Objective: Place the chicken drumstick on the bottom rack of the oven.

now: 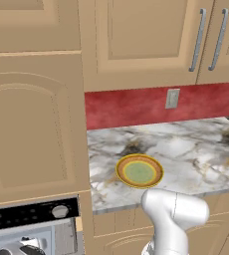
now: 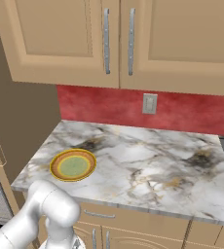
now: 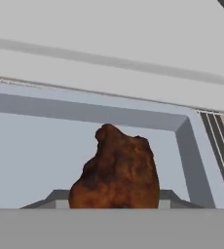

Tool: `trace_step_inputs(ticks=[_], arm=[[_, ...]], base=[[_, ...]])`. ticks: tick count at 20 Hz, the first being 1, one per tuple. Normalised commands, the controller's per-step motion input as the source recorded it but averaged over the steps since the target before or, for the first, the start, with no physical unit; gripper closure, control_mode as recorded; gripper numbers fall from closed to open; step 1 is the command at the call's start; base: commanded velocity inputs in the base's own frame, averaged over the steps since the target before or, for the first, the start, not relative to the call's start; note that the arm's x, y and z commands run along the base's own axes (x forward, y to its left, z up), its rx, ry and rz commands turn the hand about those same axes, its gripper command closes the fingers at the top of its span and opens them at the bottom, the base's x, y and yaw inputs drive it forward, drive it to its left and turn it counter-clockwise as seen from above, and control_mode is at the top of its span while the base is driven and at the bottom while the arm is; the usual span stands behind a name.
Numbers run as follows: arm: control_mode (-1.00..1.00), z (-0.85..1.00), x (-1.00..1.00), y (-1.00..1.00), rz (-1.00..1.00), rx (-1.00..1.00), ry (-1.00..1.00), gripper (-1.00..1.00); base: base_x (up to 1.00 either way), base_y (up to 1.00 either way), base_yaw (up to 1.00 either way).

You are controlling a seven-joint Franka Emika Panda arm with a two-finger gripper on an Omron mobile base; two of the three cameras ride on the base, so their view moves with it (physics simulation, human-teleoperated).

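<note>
A marble counter [image 1: 196, 149] under tan cabinets [image 2: 60, 44] carries a plate [image 1: 139, 171]. The oven [image 1: 32, 214] is at left. The gripper [image 3: 115, 206] is closed on the drumstick [image 3: 118, 170], over the grey oven interior.

Tan wooden wall cabinets [image 2: 119, 44] with slim vertical silver handles [image 2: 106, 41] hang over a grey-and-white marble countertop [image 2: 148, 165]. A red backsplash [image 2: 192, 114] runs between them, carrying a pale wall outlet [image 2: 149, 103]. A tall tan cabinet panel [image 1: 34, 124] stands at the counter's left end. Matching base cabinets [image 2: 133, 233] sit beneath.
</note>
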Motion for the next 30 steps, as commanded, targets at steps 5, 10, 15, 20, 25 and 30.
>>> trace_step_inputs(ticks=[5,10,15,20,25,30], arm=[[-1.0,-0.58,0.05,0.0,0.0,0.0,-0.07,1.0],[-1.0,-0.32,0.0,0.0,0.0,0.0,0.0,1.0],[-1.0,-0.07,0.0,0.0,0.0,0.0,0.0,-1.0],[-1.0,0.0,-0.07,0.0,-0.03,0.0,0.0,-1.0],[-1.0,0.06,-0.43,0.01,-0.03,0.0,-0.05,-1.0],[-1.0,0.32,-0.6,0.0,-0.08,0.0,-0.01,-1.0]], base=[[0.0,0.0,0.0],[0.0,0.0,0.0],[0.0,0.0,0.0],[0.0,0.0,0.0],[0.0,0.0,0.0],[0.0,0.0,0.0]])
